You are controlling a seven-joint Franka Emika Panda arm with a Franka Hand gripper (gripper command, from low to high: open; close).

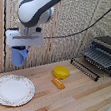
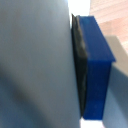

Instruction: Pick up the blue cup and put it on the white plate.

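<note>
A: From the exterior view, the gripper (image 1: 22, 51) has its jaws clenched on the mug (image 1: 19, 55), held in the air high above the plate. The plate (image 1: 13, 90) lies below, toward the front left corner.

B: So bring it down onto the plate's middle, level and slowly.

A: The wrist view fills with the mug's wall (image 2: 30, 65) against a blue fingertip (image 2: 97, 70). I'd judge the grip firm.
</note>
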